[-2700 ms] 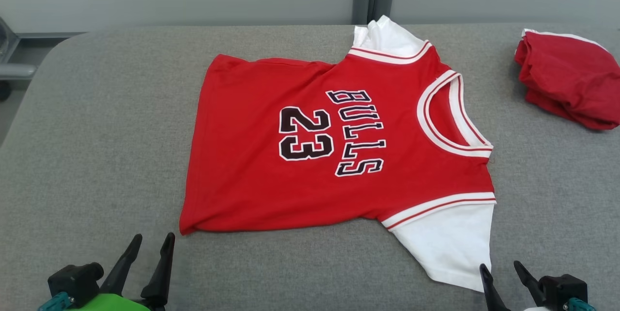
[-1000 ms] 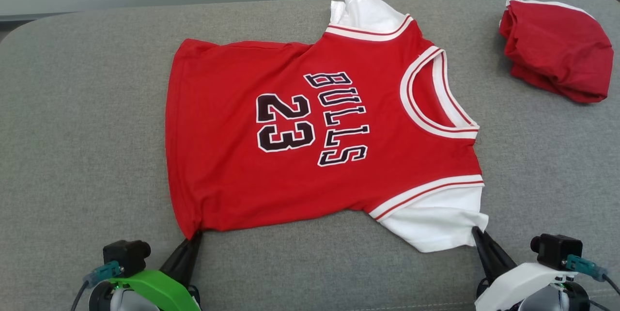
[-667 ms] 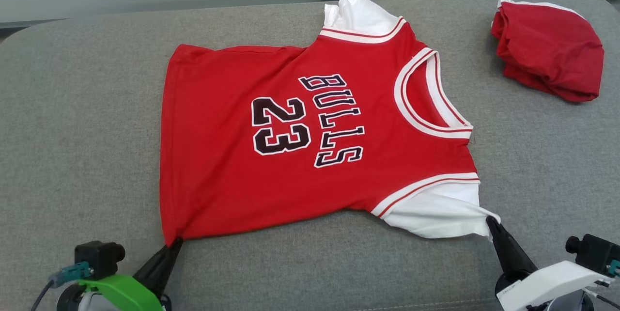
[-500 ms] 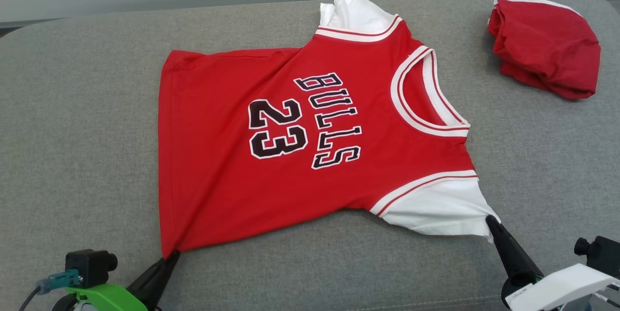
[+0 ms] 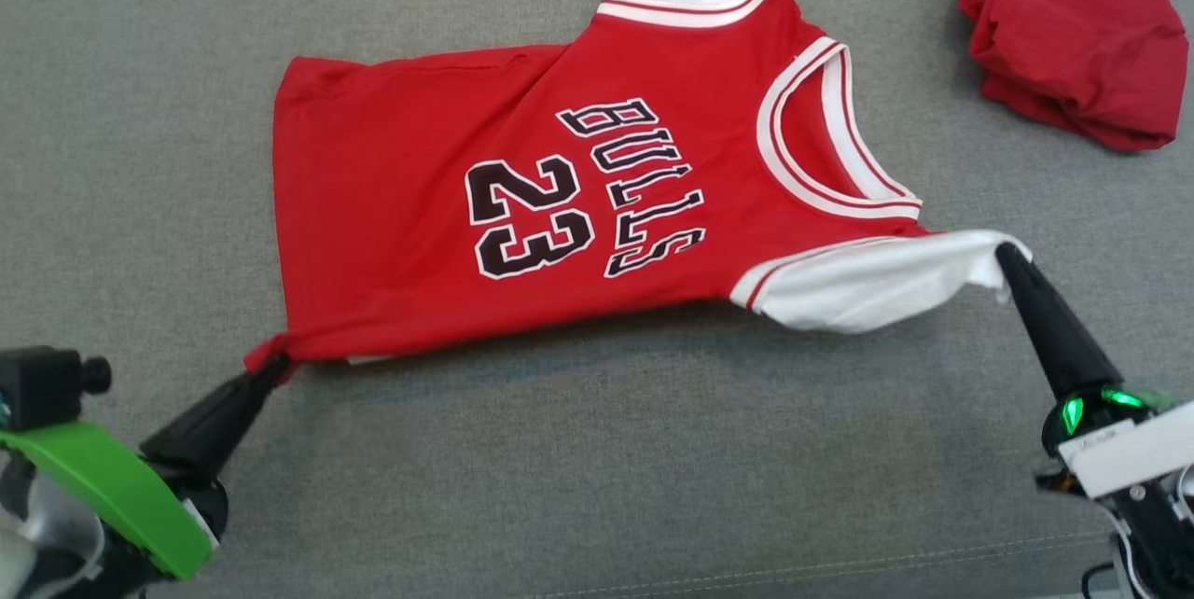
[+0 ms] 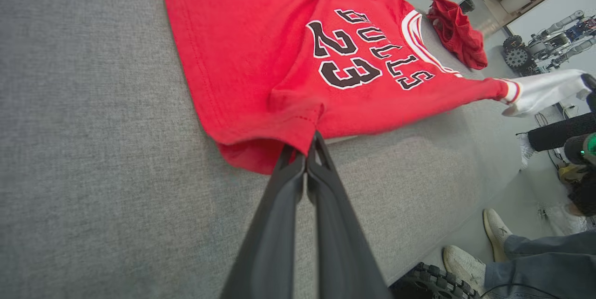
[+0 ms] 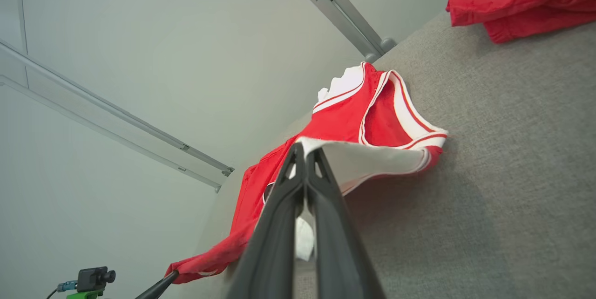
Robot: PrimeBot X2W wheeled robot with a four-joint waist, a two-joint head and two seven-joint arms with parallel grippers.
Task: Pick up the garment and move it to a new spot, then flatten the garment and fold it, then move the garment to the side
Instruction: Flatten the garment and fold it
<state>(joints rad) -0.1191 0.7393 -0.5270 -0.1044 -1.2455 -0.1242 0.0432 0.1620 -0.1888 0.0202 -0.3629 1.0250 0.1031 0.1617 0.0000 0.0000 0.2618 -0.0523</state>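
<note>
at centre of the table (image 5: 140, 160): shirt (image 5: 392, 207), collar toward 3 o'clock, hem toward 9. at 2 o'clock, well apart, a bundled cloth (image 5: 1073, 39). at the shirt's 8 o'clock corner, left gripper (image 5: 270, 364); at the near sleeve's tip, 3 o'clock, right gripper (image 5: 1006, 254).

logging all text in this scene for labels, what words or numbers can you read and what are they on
"BULLS": on the chest of the garment, black letters outlined in white, lying sideways in the head view.
"23": on the same chest, beside the word, in the same black with white outline.
Sticker behind the right claw: too small to read.
</note>
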